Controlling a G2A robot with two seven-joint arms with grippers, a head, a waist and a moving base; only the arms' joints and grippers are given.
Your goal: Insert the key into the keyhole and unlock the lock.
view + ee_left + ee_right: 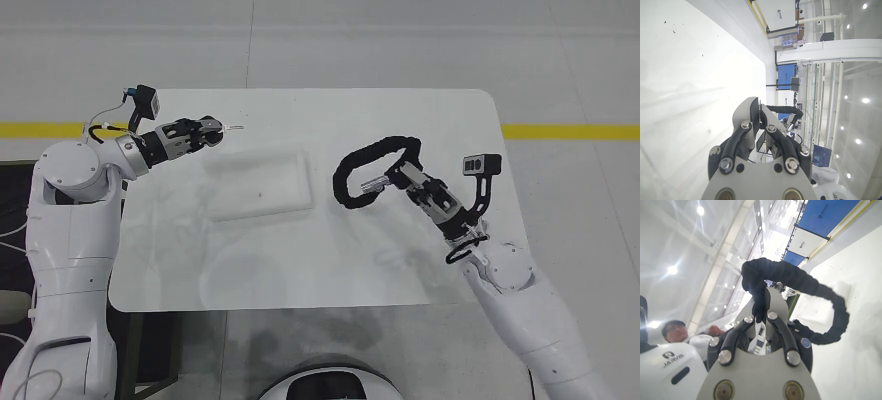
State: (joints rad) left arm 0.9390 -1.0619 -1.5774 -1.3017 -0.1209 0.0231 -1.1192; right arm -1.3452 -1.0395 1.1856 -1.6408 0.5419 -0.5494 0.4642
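In the top view, the left gripper (212, 129) is closed on the key (232, 128), and the thin blade sticks out past the fingertips, above the far left part of the table (400, 270). The right gripper (392, 181) is closed on the lock (345, 175), a black cable loop held up over the middle of the table, with its metal end (374, 184) pointing toward the left arm. A white foam block (258, 183) lies between the two arms. Key and lock are well apart, so I judge the step in hand is to bring them together and line them up.

In the left wrist view, the left gripper (759, 106) pinches the key (759, 113), which is seen on its edge. The lock (785, 109) and its metal end (789, 126) are farther off and to one side of the blade. To do the step well, the blade should point straight along the axis of the metal end before any push. The keyhole itself is too small to see here.

In the right wrist view, the right gripper (762, 306) clamps the lock (795, 275) near one end, and the loop hangs free toward the foam block (831, 294). This arm should hold the lock steady, because the loose cable may swing. The key should approach slowly, and it should be turned only when it is fully in.
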